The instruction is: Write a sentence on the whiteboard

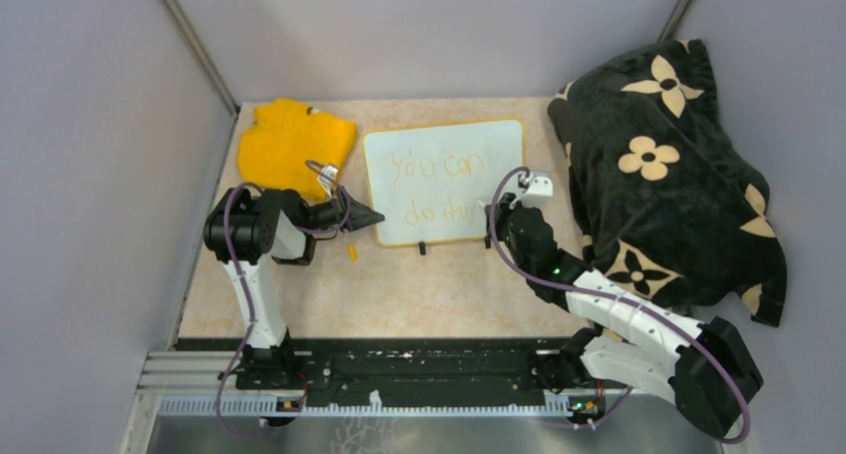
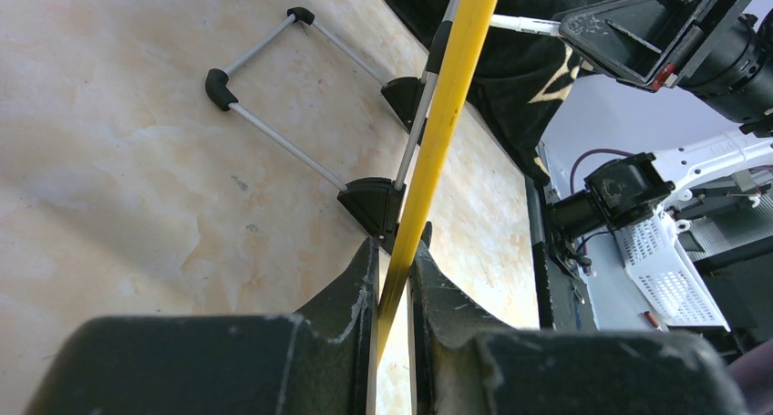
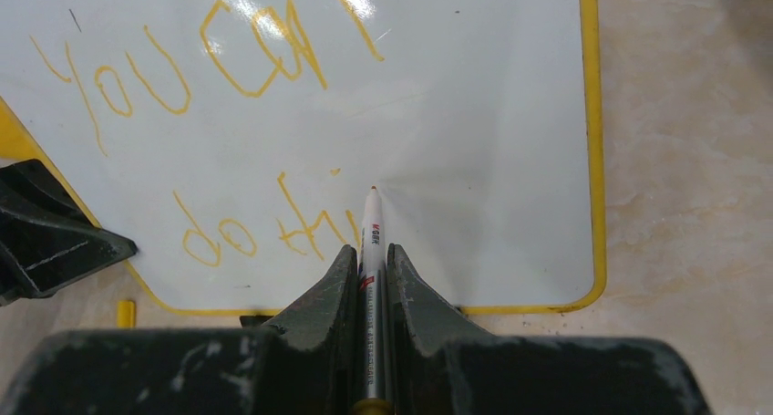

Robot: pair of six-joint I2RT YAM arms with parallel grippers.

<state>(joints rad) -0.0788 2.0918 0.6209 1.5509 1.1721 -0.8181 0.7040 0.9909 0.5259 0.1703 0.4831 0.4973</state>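
The whiteboard (image 1: 489, 145) lies at the back middle of the table, white with a yellow rim. The sentence (image 1: 439, 167) reads "you can" above "do thi" in thin orange letters (image 3: 255, 59). My left gripper (image 1: 374, 217) is shut on the board's lower left rim (image 2: 447, 114), which runs between the jaws (image 2: 394, 260). My right gripper (image 1: 496, 215) is shut on a white marker (image 3: 370, 228). Its tip rests on the board (image 3: 492, 114) just right of the "i" in the lower line.
A yellow cloth (image 1: 294, 140) lies left of the board. A black blanket with cream flowers (image 1: 668, 165) is heaped at the right. A small yellow cap (image 1: 351, 252) lies near the board's lower left corner. The board's wire stand (image 2: 273, 137) shows underneath.
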